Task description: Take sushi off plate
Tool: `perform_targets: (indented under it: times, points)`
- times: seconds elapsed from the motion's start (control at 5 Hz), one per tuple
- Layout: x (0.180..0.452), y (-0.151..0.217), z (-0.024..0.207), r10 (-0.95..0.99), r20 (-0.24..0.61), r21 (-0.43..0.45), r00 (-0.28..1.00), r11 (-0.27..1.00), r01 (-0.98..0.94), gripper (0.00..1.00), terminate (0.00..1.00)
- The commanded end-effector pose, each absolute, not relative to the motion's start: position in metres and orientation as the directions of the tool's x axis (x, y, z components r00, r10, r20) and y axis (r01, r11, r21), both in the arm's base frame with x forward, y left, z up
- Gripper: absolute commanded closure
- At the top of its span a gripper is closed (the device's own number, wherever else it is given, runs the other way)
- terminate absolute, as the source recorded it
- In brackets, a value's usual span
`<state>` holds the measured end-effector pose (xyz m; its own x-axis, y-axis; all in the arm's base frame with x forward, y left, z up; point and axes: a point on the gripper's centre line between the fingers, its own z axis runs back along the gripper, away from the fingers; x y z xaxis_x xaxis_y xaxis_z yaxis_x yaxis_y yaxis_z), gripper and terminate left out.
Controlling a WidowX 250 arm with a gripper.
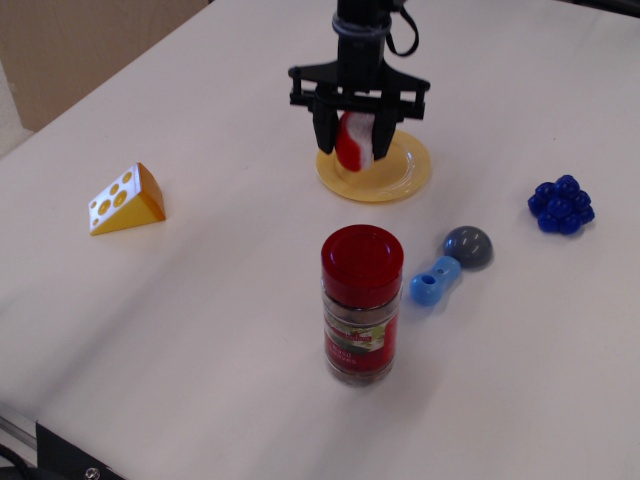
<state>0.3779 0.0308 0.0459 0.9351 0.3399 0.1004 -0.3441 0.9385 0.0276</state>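
You are looking at one sushi [353, 142], one plate [402, 176], one jar [361, 305], one cheese wedge [125, 200], one blue berry cluster [561, 204] and one blue-and-grey toy [452, 264] on the tabletop [200, 300]. The pincer [354, 137] is gripping the sushi between its closed-in fingers, over the plate's left edge; whether it is touching the plate, you cannot tell. The sushi is showing a glossy red shell and a white face.

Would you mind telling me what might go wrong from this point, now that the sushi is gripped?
The end effector pinches the rounded, glossy sushi by its sides, so it may slip and drop back onto the plate. It seems barely raised and overlaps the near-left rim, so a sideways move might clip the rim and drag the plate. A careless set-down forward could bump the spice jar.
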Motion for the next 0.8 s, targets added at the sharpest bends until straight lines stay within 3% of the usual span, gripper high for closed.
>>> perform_targets:
  times: [0.0,0.4,0.6]
  points:
    - [0.335,0.038,0.067,0.347,0.12,0.013,0.93,0.936,-0.351,1.0,0.0]
    - [0.277,0.045,0.037,0.366,0.031,0.006,0.93,0.93,-0.367,1.0,0.0]
    - [0.263,0.05,0.029,0.385,0.012,0.011,0.923,0.923,-0.385,1.0,0.0]
